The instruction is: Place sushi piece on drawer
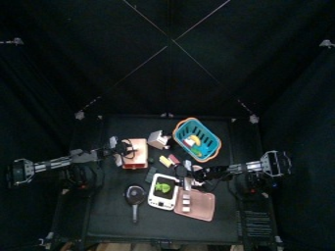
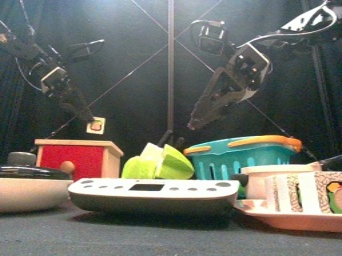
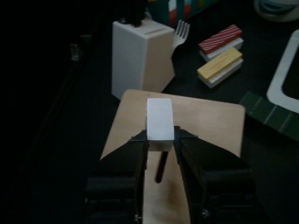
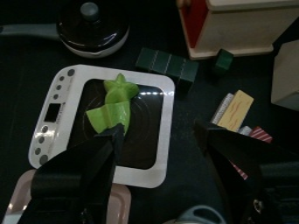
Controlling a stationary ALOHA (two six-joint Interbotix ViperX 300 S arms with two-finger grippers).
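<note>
Over the wooden drawer [image 3: 176, 131] I have the left pincer [image 3: 160, 147] clamped on the sushi piece [image 3: 160, 118], a pale white block that stands out from the fingertips above the drawer's flat top; from my wrist camera I cannot tell whether it touches the wood or sits just clear of it. Past the drawer I see a white box [image 3: 142, 54], and near it two more sushi pieces, one red-topped [image 3: 221, 39] and one yellow [image 3: 221, 65], lying on the black worktop [image 3: 70, 96]. On the other side, my right pincer [image 4: 158, 144] hangs wide apart, holding nothing, above the white scale [image 4: 100, 122], which carries a green star fruit [image 4: 114, 107]. From the front I see the red drawer box [image 2: 76, 157] at the left and the teal basket [image 2: 243, 157] toward the right, with the scale lying low before them.
</note>
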